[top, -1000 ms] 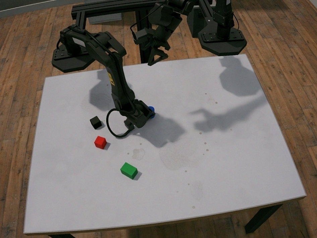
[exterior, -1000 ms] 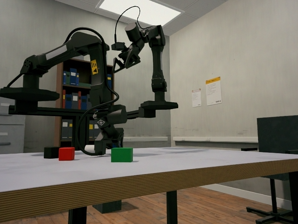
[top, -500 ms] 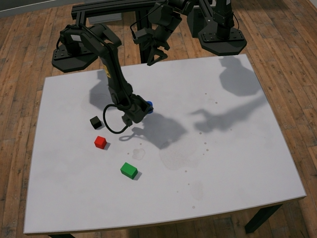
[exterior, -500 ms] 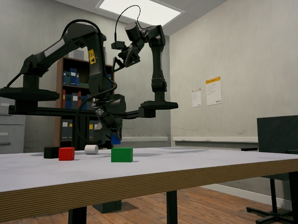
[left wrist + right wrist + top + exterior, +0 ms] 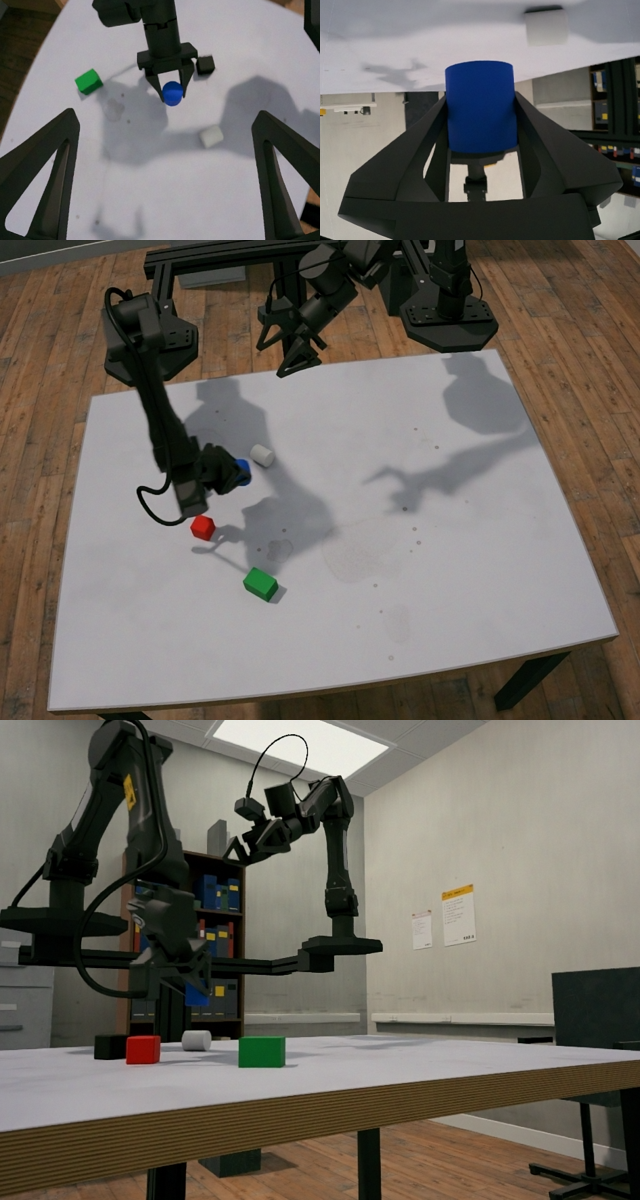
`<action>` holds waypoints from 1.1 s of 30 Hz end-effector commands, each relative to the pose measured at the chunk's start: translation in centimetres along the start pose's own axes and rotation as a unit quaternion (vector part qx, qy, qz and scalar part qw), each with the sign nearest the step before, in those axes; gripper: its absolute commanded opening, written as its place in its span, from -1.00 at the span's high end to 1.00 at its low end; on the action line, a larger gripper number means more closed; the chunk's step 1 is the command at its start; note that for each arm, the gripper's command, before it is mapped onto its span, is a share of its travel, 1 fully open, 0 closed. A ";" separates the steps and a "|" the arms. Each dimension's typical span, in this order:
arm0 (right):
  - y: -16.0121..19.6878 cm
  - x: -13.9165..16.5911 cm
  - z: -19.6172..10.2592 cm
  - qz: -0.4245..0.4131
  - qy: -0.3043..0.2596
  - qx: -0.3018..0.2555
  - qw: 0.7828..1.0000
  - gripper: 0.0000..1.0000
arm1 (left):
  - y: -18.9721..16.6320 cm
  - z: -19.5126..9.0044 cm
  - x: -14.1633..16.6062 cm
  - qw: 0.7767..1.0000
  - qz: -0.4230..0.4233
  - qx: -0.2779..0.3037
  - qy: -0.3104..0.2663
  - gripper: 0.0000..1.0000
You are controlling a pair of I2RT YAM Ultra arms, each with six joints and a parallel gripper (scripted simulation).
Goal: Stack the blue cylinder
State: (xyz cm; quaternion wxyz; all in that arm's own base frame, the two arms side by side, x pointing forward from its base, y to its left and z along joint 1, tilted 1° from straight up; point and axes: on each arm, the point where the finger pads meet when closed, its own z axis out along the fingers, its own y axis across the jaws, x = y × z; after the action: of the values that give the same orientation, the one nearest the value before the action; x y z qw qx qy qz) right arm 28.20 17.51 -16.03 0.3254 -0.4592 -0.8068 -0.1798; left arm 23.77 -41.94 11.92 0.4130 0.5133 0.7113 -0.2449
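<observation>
My right gripper [image 5: 233, 474] is shut on the blue cylinder [image 5: 240, 475] and holds it in the air above the table; the cylinder also shows between the fingers in the right wrist view [image 5: 480, 106], in the left wrist view [image 5: 173, 93] and in the exterior view [image 5: 196, 994]. The red cube [image 5: 202, 526] sits on the white table in front of and below the held cylinder, also seen in the exterior view [image 5: 143, 1048]. My left gripper [image 5: 291, 351] [image 5: 235, 851] is open and empty, high above the table's far edge.
A white cylinder [image 5: 262, 455] lies on its side just behind the held cylinder. A green block [image 5: 260, 583] sits nearer the front. A small black cube [image 5: 109, 1046] stands behind the red cube, hidden by the right arm in the top view.
</observation>
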 end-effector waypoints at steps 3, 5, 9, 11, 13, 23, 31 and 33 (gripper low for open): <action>-0.9 -2.0 -6.5 -0.014 0.019 0.045 0.999 0.31 | 0.1 0.2 -2.9 0.989 -0.034 -0.045 -0.135 -1.00; -0.8 -2.8 -8.1 -0.013 0.019 0.040 0.999 0.31 | -0.1 0.1 -2.7 0.987 -0.041 -0.048 -0.147 -1.00; -0.4 -4.3 -10.4 -0.011 0.016 0.030 0.999 0.31 | -0.5 0.0 -2.1 0.985 -0.049 -0.050 -0.158 -1.00; -0.2 -5.0 -11.5 -0.011 0.012 0.024 1.000 0.31 | -0.7 0.0 -1.6 0.985 -0.051 -0.049 -0.158 -1.00; -0.2 -5.0 -11.5 -0.011 0.012 0.024 1.000 0.31 | -0.7 0.0 -1.6 0.985 -0.051 -0.049 -0.158 -1.00; 0.9 -6.0 -12.9 -0.016 -0.002 0.001 1.000 0.31 | -1.0 0.0 -1.1 0.987 -0.046 -0.044 -0.148 -1.00; 0.8 -5.9 -13.2 -0.019 -0.003 0.001 1.000 0.31 | -1.0 0.0 -1.1 0.987 -0.046 -0.044 -0.148 -1.00; 0.9 -5.9 -12.9 -0.018 -0.002 0.003 1.000 0.31 | -1.0 0.0 -1.1 0.987 -0.046 -0.044 -0.148 -1.00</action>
State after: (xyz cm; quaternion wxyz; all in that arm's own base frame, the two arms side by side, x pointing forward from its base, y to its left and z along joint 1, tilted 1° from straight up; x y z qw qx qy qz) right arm 34.64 6.91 -11.73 0.3341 -0.4459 -0.8115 -0.1759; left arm 23.25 -42.80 12.16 0.5152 0.4246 0.6814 -0.2999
